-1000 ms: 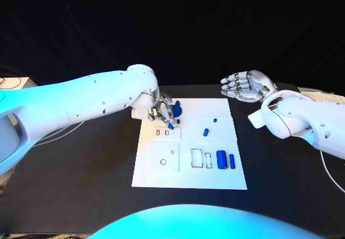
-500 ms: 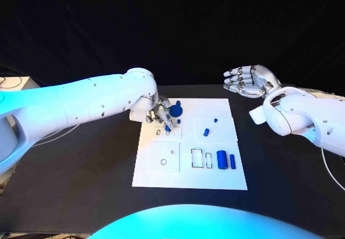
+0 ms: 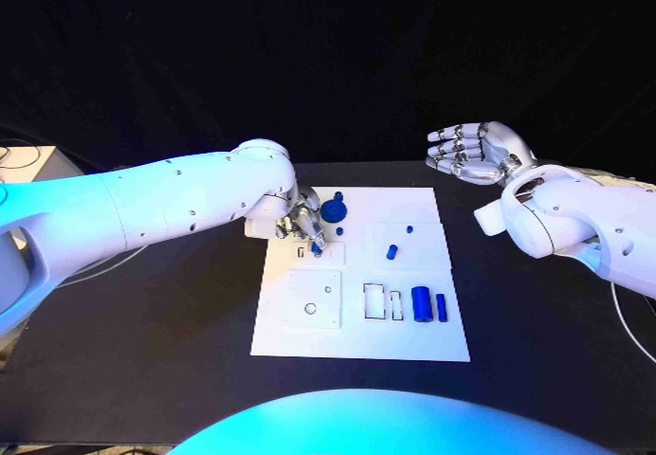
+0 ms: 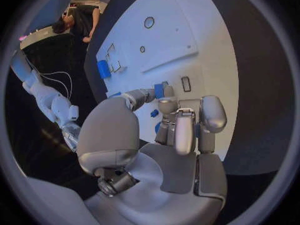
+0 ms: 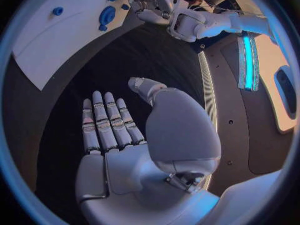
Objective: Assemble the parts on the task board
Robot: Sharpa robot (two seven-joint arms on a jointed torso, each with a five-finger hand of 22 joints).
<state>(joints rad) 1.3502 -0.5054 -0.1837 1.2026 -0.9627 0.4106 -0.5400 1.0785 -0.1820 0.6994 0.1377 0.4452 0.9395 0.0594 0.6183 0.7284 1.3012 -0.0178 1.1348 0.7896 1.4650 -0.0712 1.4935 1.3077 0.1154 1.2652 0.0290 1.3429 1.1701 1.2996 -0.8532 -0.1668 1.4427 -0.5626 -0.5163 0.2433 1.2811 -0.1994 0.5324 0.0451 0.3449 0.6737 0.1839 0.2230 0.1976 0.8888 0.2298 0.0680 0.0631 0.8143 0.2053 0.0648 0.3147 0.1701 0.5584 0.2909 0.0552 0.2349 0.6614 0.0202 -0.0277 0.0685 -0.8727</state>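
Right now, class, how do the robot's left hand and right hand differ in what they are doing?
The left hand pinches a small blue part over the task board; the right hand holds nothing. The left hand's fingers curl down; the right hand's are spread, beside the board. Both are silver.

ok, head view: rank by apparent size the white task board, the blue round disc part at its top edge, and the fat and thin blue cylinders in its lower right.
1. White task board
2. Blue round disc part
3. Fat blue cylinder
4. Thin blue cylinder
The disc and the fat cylinder look close in size, so that order is unsure.
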